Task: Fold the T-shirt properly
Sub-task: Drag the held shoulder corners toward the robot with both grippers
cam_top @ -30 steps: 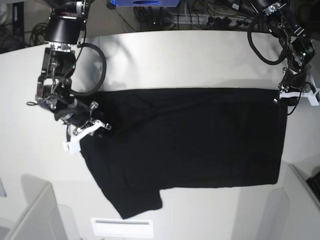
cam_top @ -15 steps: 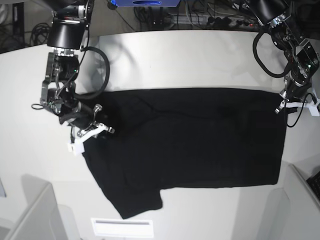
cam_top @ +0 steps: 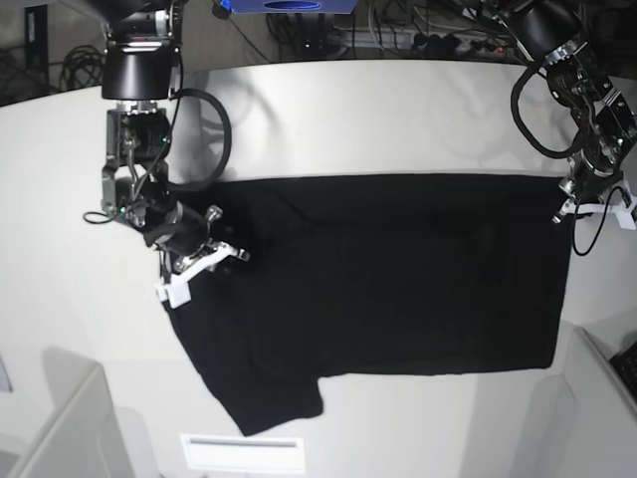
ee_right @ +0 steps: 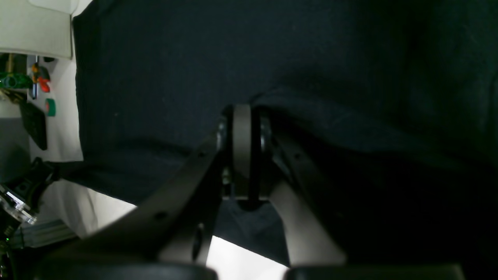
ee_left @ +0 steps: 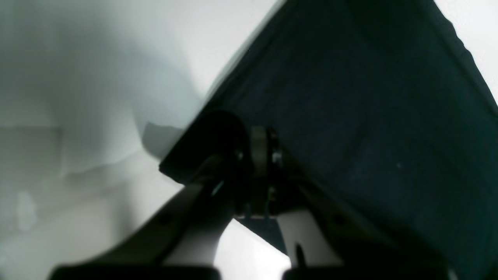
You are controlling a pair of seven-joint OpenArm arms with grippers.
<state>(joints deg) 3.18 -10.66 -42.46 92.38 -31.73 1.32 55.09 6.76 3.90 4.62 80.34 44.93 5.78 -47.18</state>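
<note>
The black T-shirt lies spread, plain side up, across the white table, with one sleeve sticking out toward the front edge. On the left of the base view my right gripper is shut on the shirt's left edge. In the right wrist view this gripper pinches a raised fold of the T-shirt. At the shirt's far right corner my left gripper is shut on the cloth. The left wrist view shows that gripper clamped on a corner of the T-shirt.
Grey bin walls stand at the front left and front right. A white slotted plate lies at the front edge. Cables run behind the table. Small tools show beyond the shirt in the right wrist view.
My right gripper has moved rightward over the table, drawing the shirt's left edge inward. My left gripper has shifted slightly toward the front, still on the corner.
</note>
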